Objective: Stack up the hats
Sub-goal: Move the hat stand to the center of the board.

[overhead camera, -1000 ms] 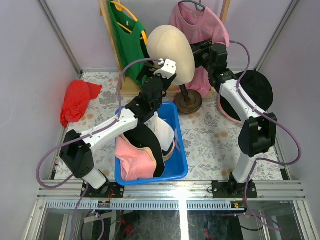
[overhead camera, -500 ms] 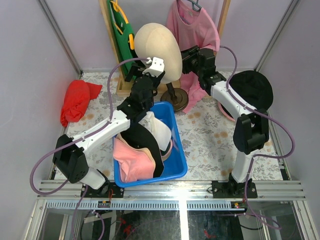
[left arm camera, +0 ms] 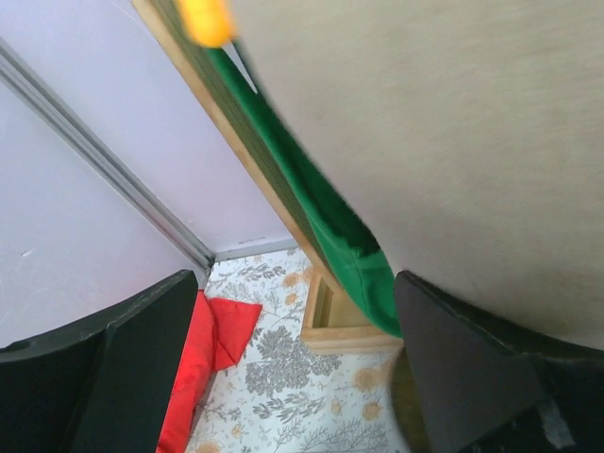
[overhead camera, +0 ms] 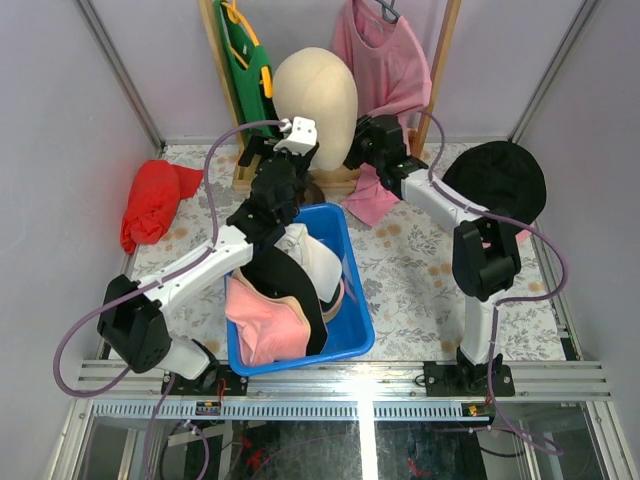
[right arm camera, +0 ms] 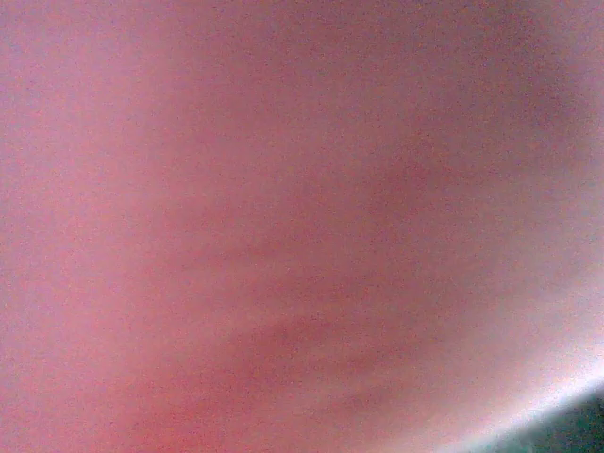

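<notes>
Pink fabric, blurred, fills the whole right wrist view, so only the overhead view places the right fingers (overhead camera: 356, 150). They sit behind the blue bin (overhead camera: 360, 330), pushed against a hanging pink shirt (overhead camera: 385, 60) just beside the cream mannequin head (overhead camera: 315, 100); whether they are open or closed I cannot tell. The left wrist view shows the left fingers (left arm camera: 132, 368) spread wide apart, gripping nothing, aimed past the head at a green shirt (left arm camera: 311, 198), a wooden stand base (left arm camera: 344, 328) and a red cloth (left arm camera: 203, 359). From overhead, a pink hat (overhead camera: 262, 322), a black hat (overhead camera: 285, 280) and a white hat (overhead camera: 318, 255) lie piled in the bin. A second black hat (overhead camera: 495, 178) lies well to the right of the bin and behind it. The bench (overhead camera: 415, 270) wears a floral cover, with pale lilac walls and metal posts around it. The bin sits at the bench's near edge, and floral cover shows between the bin and the right arm's base.
</notes>
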`<state>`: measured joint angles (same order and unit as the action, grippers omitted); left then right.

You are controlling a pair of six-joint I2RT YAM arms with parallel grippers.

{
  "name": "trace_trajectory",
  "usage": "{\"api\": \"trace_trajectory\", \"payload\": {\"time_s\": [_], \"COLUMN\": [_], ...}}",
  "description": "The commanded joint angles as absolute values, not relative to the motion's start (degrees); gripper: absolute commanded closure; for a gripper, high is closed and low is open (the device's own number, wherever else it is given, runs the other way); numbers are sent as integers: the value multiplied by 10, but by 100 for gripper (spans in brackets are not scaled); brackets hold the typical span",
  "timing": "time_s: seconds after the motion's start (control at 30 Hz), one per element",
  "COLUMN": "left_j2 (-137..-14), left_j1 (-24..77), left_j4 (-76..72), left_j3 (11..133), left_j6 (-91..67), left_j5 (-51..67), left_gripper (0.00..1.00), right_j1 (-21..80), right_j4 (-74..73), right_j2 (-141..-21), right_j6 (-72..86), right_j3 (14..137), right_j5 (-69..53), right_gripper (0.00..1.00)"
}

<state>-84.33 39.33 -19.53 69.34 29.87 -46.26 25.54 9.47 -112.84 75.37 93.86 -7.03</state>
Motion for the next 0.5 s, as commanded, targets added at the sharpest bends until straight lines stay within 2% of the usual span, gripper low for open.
{"api": "trace_trajectory", "payload": {"time_s": [0.0, 0.47], "left_j2": [-821, -759], "left_j1": [408, 405], "left_j4": [-384, -397], "left_j3": [701, 597], "left_j6": [269, 221], "left_j5": [-374, -430], "left_gripper": [14, 14], "right_j1": [370, 384], "right_j4": [111, 47], "right_j2": [-1131, -1148], "right_j6": [702, 659], "right_j3": [954, 1016], "right_j5": [-226, -215], "right_gripper": [45, 45]}}
